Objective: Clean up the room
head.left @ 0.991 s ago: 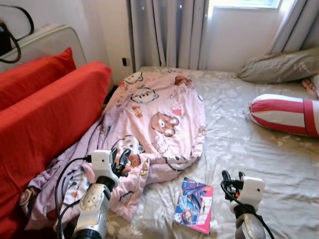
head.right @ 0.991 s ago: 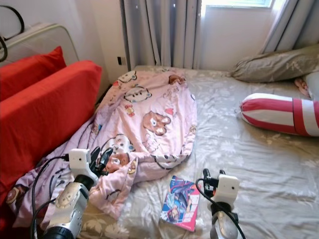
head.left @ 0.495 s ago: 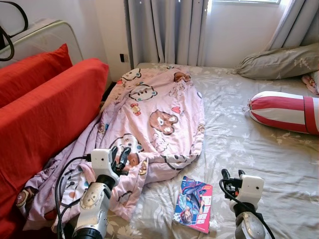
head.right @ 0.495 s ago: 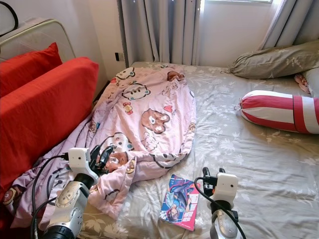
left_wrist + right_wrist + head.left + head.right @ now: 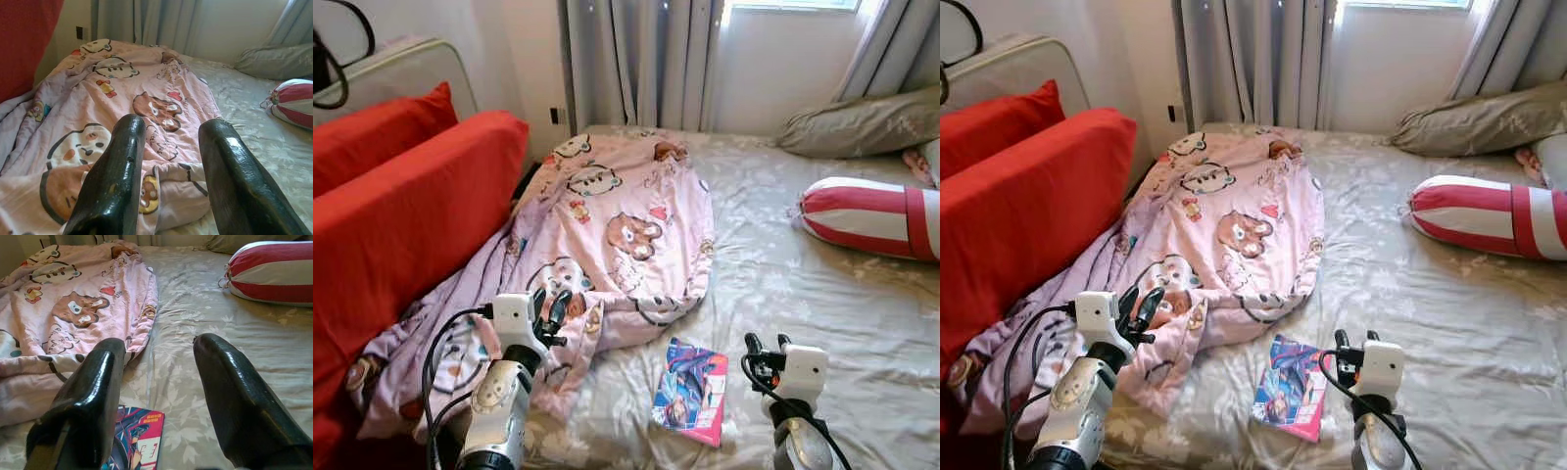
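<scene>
Both grippers are raised in front of you with fingers spread and nothing between them. Your left gripper (image 5: 551,311) is held out over the near, crumpled edge of the pink cartoon blanket (image 5: 626,230), forearm angled up and forward from the lower left, fingers pointing toward the far end of the bed (image 5: 822,294). From its wrist camera, the two black fingers (image 5: 113,186) stand apart, above the blanket but not touching it.

Your right gripper (image 5: 764,347) is held lower on the right, wrist upright, fingers pointing forward over bare grey floral sheet. From its wrist camera, the fingers (image 5: 93,391) stand wide apart, with the magazine (image 5: 139,443) lying just below and beside the one nearer the blanket.

The magazine (image 5: 692,403) lies flat on the sheet near the foot of the bed, between the two arms, just off the blanket's folded hem.

The blanket runs lengthwise along the left side of the bed, its near end bunched and spilling against the red sofa (image 5: 411,215). A red-and-white striped bolster (image 5: 876,217) lies at the right edge, with a grey pillow (image 5: 862,122) behind it near the curtains (image 5: 636,64).
</scene>
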Motion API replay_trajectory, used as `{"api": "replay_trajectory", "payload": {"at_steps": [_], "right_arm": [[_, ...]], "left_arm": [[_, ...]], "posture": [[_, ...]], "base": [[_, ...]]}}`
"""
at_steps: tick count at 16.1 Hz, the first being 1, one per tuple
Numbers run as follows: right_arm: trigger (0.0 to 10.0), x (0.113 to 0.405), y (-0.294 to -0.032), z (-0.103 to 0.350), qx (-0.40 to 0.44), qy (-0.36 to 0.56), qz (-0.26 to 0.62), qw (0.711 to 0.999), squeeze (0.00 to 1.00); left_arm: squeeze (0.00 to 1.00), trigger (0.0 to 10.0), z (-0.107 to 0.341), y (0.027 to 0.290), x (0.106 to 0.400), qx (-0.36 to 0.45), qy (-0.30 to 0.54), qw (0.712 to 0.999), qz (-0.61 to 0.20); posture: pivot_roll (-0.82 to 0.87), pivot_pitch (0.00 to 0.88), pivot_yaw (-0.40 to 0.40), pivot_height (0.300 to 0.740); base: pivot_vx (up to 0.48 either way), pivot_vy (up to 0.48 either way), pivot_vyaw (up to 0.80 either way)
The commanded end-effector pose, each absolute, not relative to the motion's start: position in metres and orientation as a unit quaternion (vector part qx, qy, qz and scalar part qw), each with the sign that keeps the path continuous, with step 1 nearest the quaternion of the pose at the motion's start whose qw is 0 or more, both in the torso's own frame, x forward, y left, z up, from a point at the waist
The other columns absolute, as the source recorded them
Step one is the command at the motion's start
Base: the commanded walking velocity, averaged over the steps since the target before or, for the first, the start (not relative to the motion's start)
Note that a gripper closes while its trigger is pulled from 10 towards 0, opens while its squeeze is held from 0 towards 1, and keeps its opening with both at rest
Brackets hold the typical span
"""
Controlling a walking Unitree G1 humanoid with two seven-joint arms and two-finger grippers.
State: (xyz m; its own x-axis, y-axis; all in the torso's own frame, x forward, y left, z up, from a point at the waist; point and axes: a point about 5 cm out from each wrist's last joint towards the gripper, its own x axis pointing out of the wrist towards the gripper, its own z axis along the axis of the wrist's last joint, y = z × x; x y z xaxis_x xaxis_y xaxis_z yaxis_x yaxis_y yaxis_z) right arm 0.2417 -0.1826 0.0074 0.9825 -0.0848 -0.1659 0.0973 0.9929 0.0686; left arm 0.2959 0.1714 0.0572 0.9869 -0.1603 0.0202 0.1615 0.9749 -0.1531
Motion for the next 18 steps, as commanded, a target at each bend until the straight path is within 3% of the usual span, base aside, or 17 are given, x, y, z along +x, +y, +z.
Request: {"api": "replay_trajectory", "payload": {"at_steps": [1,13,18], "right_arm": [[10.0,0.242,-0.182,0.008,0.037,0.080,-0.045,0.995,0.00],[10.0,0.245,-0.173,0.005,0.046,0.096,-0.025,0.994,0.00],[10.0,0.244,-0.172,0.002,0.049,0.098,-0.016,0.994,0.00]], "left_arm": [[0.00,10.0,0.060,0.173,0.296,-0.077,-0.007,0.994,-0.082],[0.00,10.0,0.058,0.170,0.296,-0.075,0.004,0.993,-0.092],[0.00,10.0,0.058,0.170,0.296,-0.074,0.007,0.993,-0.093]], "posture": [[-0.04,0.000,-0.016,0.672],[-0.04,0.000,-0.014,0.672],[-0.04,0.000,-0.012,0.642]], "base": [[0.000,0.000,0.00],[0.000,0.000,0.00],[0.000,0.000,0.00]]}}
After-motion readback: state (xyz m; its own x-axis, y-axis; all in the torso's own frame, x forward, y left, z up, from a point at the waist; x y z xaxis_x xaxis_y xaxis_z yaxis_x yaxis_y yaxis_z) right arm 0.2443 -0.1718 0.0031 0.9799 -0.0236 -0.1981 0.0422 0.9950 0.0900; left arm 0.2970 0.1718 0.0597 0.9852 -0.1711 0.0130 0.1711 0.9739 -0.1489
